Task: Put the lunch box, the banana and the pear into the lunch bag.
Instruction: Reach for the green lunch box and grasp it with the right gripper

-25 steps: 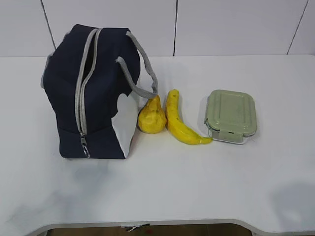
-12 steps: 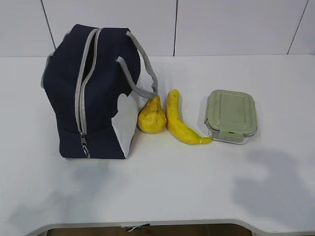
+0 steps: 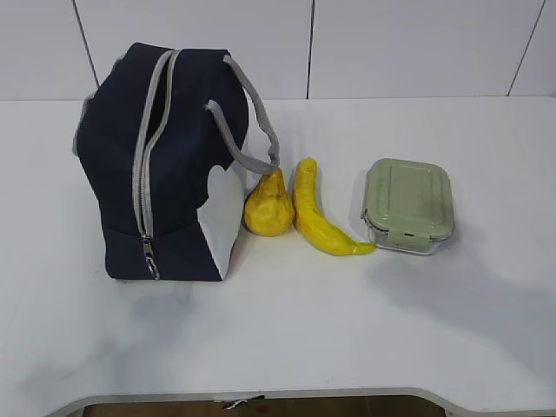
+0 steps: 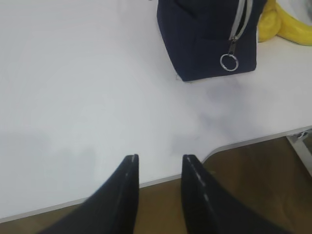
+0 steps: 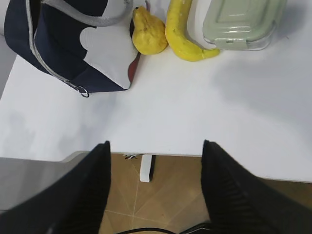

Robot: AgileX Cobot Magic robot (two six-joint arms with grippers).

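Right pincer (image 5: 155, 156) spread wide, arm unseen, lunch box (image 5: 242, 22) cropped

table (image 3: 287, 339): white, matte, rounded front edge | wall (image 3: 391, 43): white panels, dark vertical seams, behind table | floor (image 5: 161, 195): brown tiles below table edge | table leg (image 5: 145, 168): white

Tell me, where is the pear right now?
In the exterior view the pear sits on the white table near the middle, squeezed between the lunch bag on its left and the banana on its right.
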